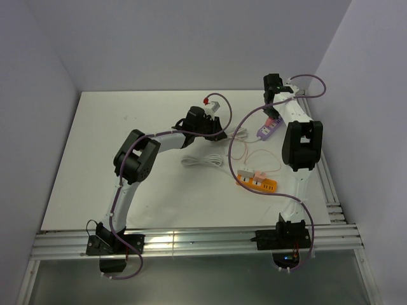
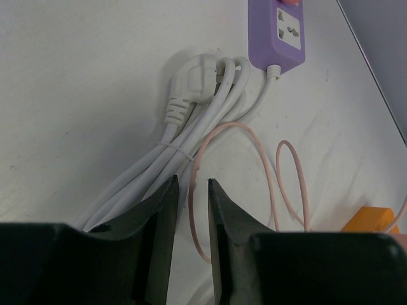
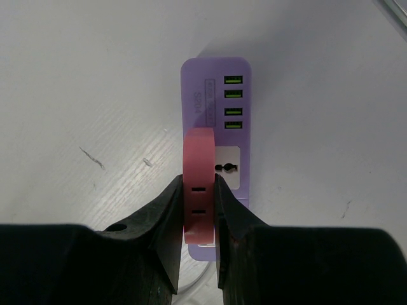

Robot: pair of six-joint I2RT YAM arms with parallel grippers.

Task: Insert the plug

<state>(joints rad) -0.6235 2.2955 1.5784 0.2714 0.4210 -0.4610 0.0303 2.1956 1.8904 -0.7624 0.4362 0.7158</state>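
My right gripper is shut on a pink plug and holds it upright over the purple power strip, right at the left side of its white socket. Whether the pins are seated is hidden. In the top view this gripper stands over the strip at the back right. My left gripper is open by a narrow gap and holds nothing. It hovers over a thin pink cable, near the table's middle.
A white plug with bundled white cable lies next to the purple strip. An orange power strip carrying a white plug and a pink plug sits mid-right. A white block with a red knob is part of my left arm. Walls enclose three sides.
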